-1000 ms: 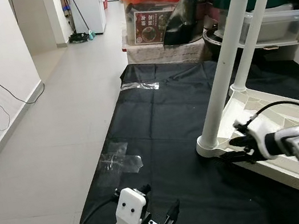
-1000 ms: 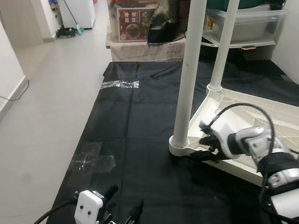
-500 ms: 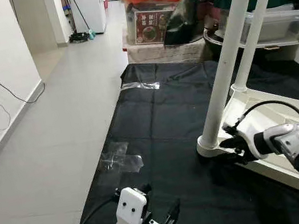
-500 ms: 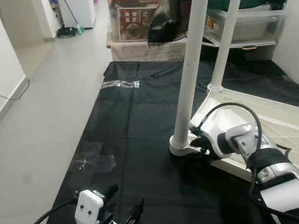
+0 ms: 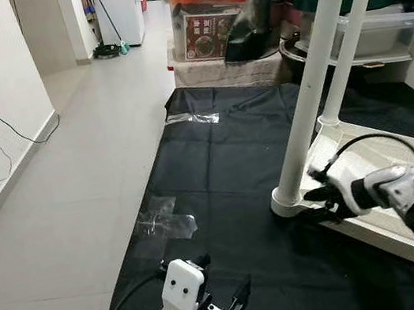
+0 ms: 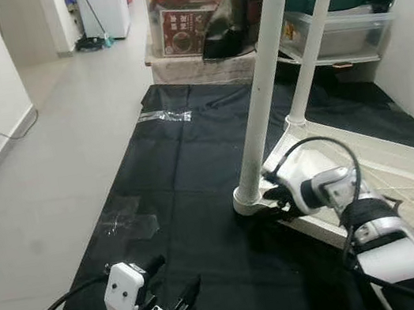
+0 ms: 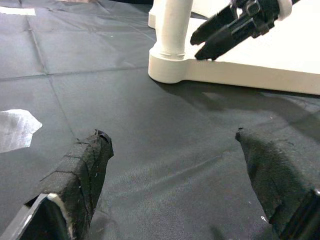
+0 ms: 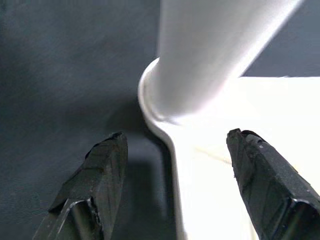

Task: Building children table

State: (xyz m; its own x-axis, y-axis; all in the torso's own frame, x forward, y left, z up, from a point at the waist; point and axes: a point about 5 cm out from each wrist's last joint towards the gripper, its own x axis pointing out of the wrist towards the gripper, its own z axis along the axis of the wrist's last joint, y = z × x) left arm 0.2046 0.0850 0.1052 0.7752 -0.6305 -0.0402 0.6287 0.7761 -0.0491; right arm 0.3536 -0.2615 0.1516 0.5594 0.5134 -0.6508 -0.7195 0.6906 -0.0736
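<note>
The right gripper (image 5: 317,204), fingers spread, straddled the near corner of the upturned table (image 5: 403,176) beside its nearer leg (image 5: 308,89). The left gripper (image 7: 175,175) hovered open over the black mat (image 5: 216,161).

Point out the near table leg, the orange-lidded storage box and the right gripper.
near table leg (image 5: 311,87), left eye view, middle of the white shaft.
orange-lidded storage box (image 5: 204,27), left eye view, front face.
right gripper (image 8: 175,175), right wrist view, midway between its open fingertips.
</note>
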